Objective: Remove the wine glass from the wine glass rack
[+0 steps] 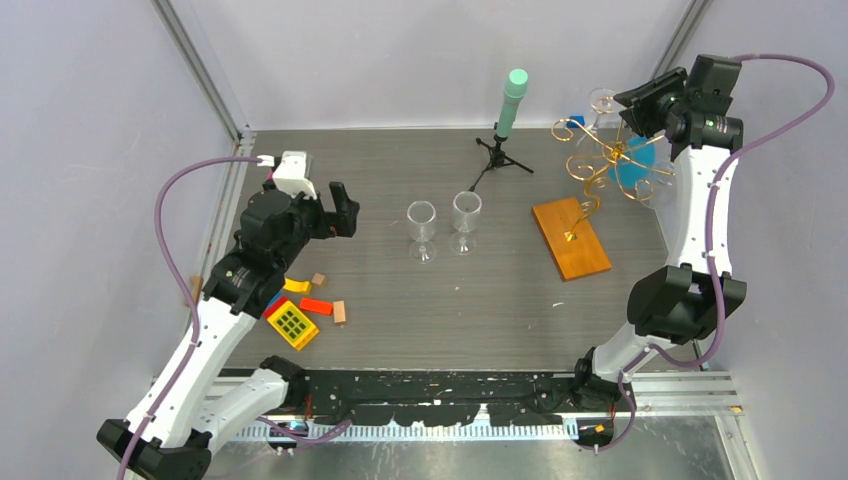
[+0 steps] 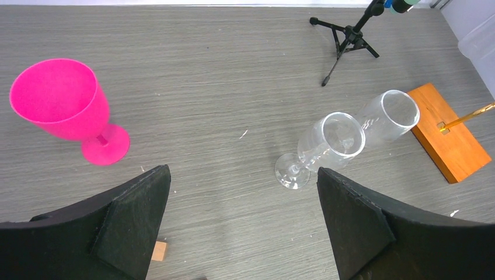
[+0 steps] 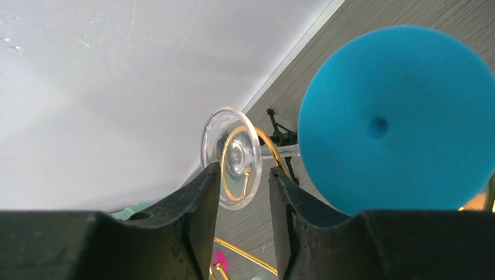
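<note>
Grasp step: right gripper (image 3: 245, 170) up at the wine glass rack (image 1: 610, 158), fingers close either side of the hanging wine glass (image 3: 232, 155) — clamped or not, we can't tell. Next: confirm grip, slide it out level. Left gripper (image 2: 242, 175) spread wide, idle.

My left arm (image 1: 215, 320) climbs from its base and bends inward at the elbow. My left end effector (image 1: 340, 212) points toward the middle, its fingers (image 2: 134, 216) spread wide. My right arm (image 1: 690, 215) reaches far back and high. The fingers (image 3: 198, 204) of my right end effector (image 1: 630, 102) stand close together with a narrow gap; I cannot tell whether they grip.
</note>
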Robot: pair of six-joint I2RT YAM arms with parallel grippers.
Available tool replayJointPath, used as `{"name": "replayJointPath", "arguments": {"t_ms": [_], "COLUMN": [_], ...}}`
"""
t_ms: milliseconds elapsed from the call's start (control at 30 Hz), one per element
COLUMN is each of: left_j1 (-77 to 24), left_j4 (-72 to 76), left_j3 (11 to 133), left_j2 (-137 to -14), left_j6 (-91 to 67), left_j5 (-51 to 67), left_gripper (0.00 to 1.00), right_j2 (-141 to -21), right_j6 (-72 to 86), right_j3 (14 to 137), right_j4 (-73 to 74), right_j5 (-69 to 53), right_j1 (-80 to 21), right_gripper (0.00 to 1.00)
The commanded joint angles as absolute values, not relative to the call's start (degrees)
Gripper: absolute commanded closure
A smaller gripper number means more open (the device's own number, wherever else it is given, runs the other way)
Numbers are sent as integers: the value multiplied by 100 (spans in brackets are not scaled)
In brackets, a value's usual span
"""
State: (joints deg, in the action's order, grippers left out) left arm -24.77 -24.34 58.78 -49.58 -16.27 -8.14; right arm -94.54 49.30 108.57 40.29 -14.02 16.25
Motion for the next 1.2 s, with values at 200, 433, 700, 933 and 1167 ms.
{"name": "replayJointPath", "arguments": {"t_ms": [200, 433, 700, 933, 1167], "left_j1": [-2488, -2488, -2488, -2492, -2487], "left_j4": [-2277, -2268, -2276, -2283, -2285], "left_j3": [5820, 5795, 5801, 5783, 5770], "left_j2": [-4821, -4824, -4808, -4791, -4788], "left_j6": [-1624, -1652, -1652, -1644, -1635], "left_j5": [-1138, -1188, -1226, -1257, -1274], "left_gripper": [0, 0, 0, 0, 0], "right_j2": [-9509, -9589, -9636, -9568, -9287], "right_j6": [4949, 5109, 5244, 5235, 5413], "right_j3": [10772, 10691, 10564, 10478, 10086], "right_j4": [3609, 3330, 3094, 3020, 2529], "right_j5": [-1212, -1355, -1510, -1409, -1324], "right_j1": [1635, 1635, 1603, 1570, 1565], "right_gripper": [59, 61, 64, 77, 97]}}
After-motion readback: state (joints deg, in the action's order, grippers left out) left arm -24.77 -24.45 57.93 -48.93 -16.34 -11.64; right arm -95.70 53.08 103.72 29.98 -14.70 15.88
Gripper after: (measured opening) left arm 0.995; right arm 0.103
